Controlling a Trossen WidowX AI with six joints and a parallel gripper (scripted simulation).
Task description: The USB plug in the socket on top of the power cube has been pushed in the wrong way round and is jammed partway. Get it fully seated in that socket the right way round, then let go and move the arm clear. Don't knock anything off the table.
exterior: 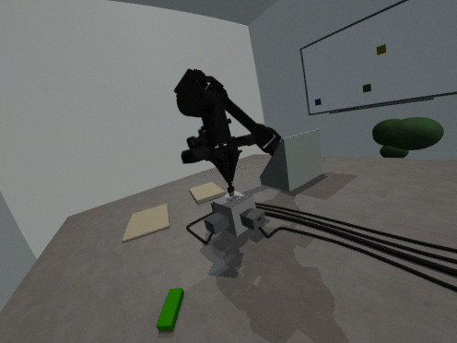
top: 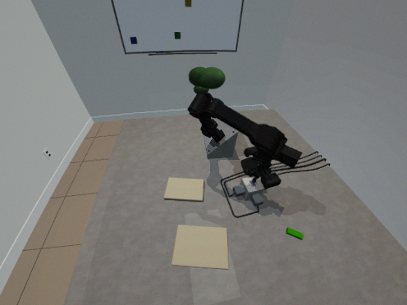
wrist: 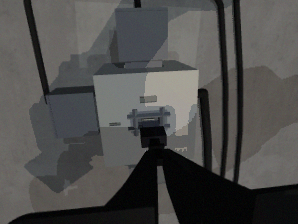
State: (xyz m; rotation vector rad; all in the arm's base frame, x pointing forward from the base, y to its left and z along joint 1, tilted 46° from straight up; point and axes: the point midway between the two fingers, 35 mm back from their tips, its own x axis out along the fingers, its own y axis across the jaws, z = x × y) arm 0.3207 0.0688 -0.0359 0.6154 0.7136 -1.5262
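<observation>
End effector (top: pixel 253 179) (exterior: pixel 230 185) (wrist: pixel 157 157) clamped on plug (exterior: pixel 230 189) (wrist: pixel 153 136), directly over socket (wrist: pixel 149 120) on top of cube (top: pixel 249 184) (exterior: pixel 240 208) (wrist: pixel 122 92). Whether tip has entered socket: cannot tell. Step in hand, as judged: lining plug up with socket, either drawing it out or re-entering; which way round it faces, cannot tell. Next move: if still wrong way, lift straight, half turn, re-enter; if right, press straight down, then let go, back off. No brand, label or readable writing on cube.
</observation>
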